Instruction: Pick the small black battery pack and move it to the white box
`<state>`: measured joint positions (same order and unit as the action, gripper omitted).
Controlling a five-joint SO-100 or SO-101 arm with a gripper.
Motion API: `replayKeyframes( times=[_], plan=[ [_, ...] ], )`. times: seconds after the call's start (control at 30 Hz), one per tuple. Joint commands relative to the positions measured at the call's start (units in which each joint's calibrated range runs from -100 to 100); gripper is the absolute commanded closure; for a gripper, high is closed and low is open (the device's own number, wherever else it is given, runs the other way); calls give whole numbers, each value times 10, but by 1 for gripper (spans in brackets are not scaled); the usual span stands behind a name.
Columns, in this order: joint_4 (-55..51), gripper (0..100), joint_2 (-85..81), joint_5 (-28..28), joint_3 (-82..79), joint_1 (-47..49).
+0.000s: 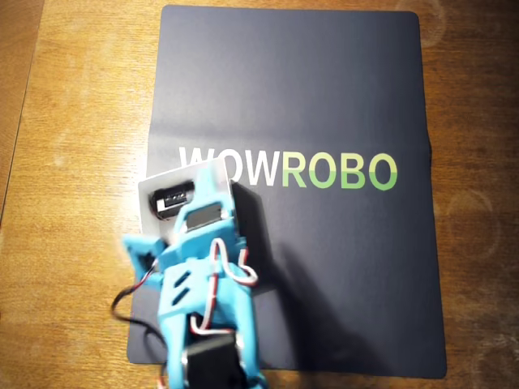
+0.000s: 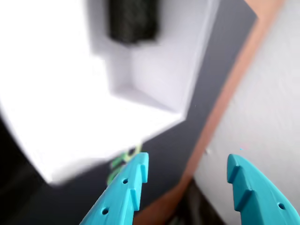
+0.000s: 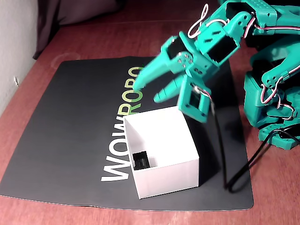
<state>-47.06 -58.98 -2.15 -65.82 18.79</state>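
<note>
Below the spread, empty gripper (image 3: 147,92), on a dark WOWROBO mat (image 3: 70,122) over wood, the white box (image 3: 161,157) holds the small black battery pack (image 3: 139,161), its long axis unclear.

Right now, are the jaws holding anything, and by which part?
Nothing held. The gripper is open and empty above the white box; the small black battery pack lies inside it.

Matte white cardboard box (image 3: 164,150), smooth walls. Matte dark mat (image 1: 324,267) on a grainy wood table (image 1: 73,203). Teal plastic hand (image 3: 145,91), layered printed look. Glossy black battery pack (image 1: 174,197).
</note>
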Motion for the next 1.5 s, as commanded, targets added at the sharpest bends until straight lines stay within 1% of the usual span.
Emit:
replayKeyframes(
  times=[0.0, 0.1, 0.13, 0.2, 0.27, 0.53, 0.73, 0.87, 1.2, 1.47],
  plan=[
    [19, 80, -66, -1, 30, -113],
    [10, 81, -119, -5, 19, -174],
    [-9, 83, -139, -13, 19, -184],
    [-60, 90, -173, -26, 19, -185],
    [-111, 97, -201, -28, 19, -181],
    [-252, 98, -295, -28, -28, -187],
    [-330, 98, -374, -28, -88, -180],
    [-330, 98, -401, -28, -116, -180],
    [-282, 98, -401, -28, -211, -179],
    [-273, 98, -401, -28, -255, -179]
  ],
)
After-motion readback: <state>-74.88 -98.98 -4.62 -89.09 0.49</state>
